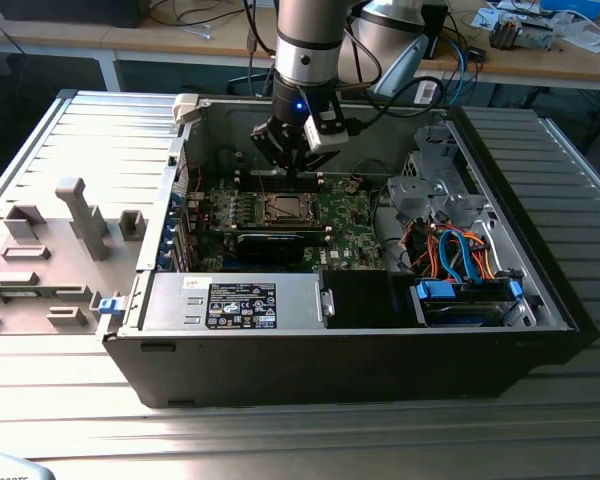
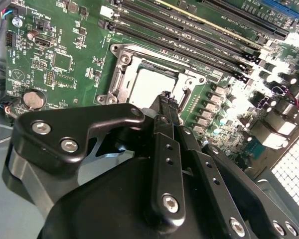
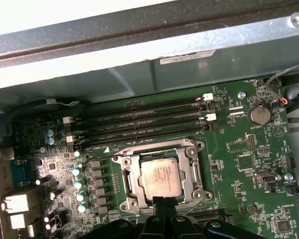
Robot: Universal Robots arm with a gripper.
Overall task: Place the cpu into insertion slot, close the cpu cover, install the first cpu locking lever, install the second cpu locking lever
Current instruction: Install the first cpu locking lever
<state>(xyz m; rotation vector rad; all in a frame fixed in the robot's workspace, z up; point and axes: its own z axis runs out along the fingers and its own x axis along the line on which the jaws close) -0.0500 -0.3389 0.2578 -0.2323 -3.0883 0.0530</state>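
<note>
The chip (image 3: pixel 161 178) lies flat in the socket (image 3: pixel 162 175) on the green board (image 3: pixel 239 149), framed by the metal cover (image 3: pixel 194 167). The gripper (image 3: pixel 164 203) hangs at the socket's edge, fingers pressed together on nothing, inside the open computer case (image 1: pixel 540 300).

You get open drop onto insertion slot (image 3: pixel 161 175) from above. Memory slots (image 3: pixel 139 122) crowd one side, capacitor row (image 3: pixel 79 177) another. Case wall (image 3: pixel 154 74) beyond memory slots blocks sideways approach.
</note>
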